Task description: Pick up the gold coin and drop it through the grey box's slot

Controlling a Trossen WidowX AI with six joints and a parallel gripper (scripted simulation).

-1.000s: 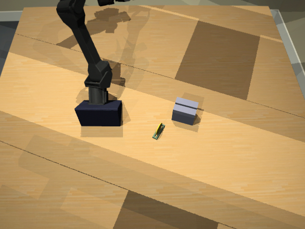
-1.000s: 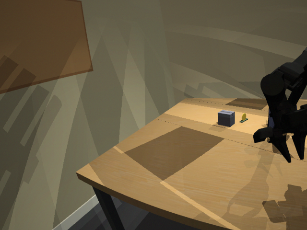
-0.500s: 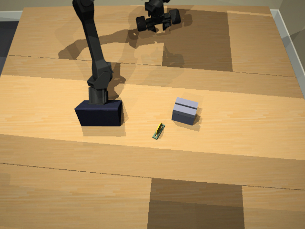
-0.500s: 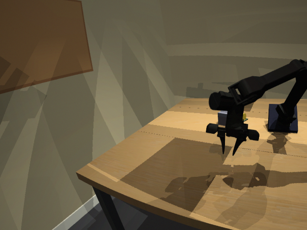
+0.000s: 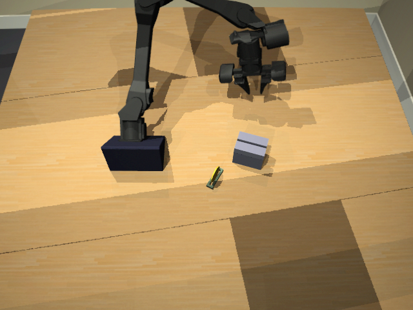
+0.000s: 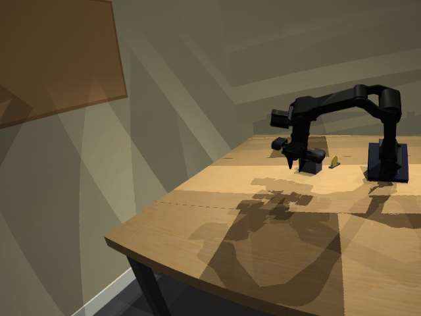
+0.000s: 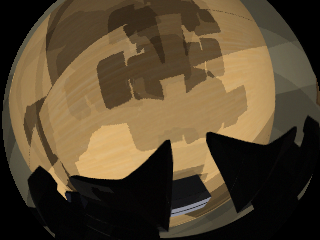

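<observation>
The pincer (image 5: 255,90) hangs above the table (image 5: 300,233), partly parted and gripping nothing, on the far side of the box (image 5: 250,150) from the coin (image 5: 215,173). The coin stands on edge in its holder (image 5: 211,183), just beside the box. To grasp well, bring the pincer over the coin, turn the fingers to face its 2 flat sides, descend straight, then squeeze above the holder.

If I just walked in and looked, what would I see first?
Probably the big black arm arching over the wooden table, its gripper hanging open and empty past the grey box. Next, the bright gold coin standing on edge in its little green holder, between the box and the arm's dark base.
</observation>
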